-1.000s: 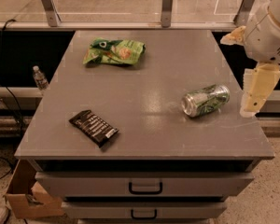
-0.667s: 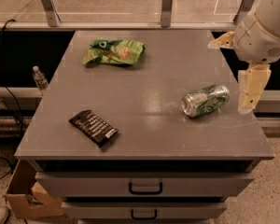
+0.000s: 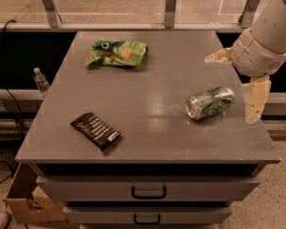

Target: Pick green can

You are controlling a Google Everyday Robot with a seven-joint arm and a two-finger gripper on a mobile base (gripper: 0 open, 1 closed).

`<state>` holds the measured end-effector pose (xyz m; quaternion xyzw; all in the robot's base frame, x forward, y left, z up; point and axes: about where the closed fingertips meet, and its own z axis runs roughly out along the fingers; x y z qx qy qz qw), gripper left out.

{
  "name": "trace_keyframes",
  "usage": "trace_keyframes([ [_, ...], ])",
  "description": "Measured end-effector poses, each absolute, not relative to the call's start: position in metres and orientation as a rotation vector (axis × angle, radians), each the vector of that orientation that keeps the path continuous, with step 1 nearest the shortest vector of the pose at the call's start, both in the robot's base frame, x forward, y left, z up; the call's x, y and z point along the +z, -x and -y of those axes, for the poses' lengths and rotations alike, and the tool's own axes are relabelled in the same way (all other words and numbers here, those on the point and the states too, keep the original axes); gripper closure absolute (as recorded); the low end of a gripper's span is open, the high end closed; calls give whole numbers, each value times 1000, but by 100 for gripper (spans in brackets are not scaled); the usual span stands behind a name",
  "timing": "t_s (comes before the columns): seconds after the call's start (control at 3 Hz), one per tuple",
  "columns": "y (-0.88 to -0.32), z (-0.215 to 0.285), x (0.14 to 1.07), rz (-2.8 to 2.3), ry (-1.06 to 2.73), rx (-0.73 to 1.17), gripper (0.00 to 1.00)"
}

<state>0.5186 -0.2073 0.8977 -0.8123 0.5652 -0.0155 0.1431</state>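
The green can [image 3: 209, 102] lies on its side at the right of the grey table top [image 3: 152, 85], its silver top facing front left. My gripper [image 3: 228, 91] hangs from the pale arm at the right edge, just above and right of the can. It is open, with one cream finger [image 3: 219, 56] behind the can and the other finger [image 3: 255, 99] to the can's right. It holds nothing.
A flat green snack bag [image 3: 116, 53] lies at the back left and a dark bar [image 3: 96, 130] at the front left. Drawers [image 3: 148, 190] sit below the table. A cardboard box [image 3: 24, 199] and a small bottle [image 3: 40, 80] are on the left.
The arm and gripper have moved left, closer to the can. The can, bag and bar have not moved.
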Motion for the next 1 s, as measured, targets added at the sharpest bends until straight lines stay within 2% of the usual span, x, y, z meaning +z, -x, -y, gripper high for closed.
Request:
trace_keyframes([
  [1.0,-522,194,858,-1603,2409,-22,0],
])
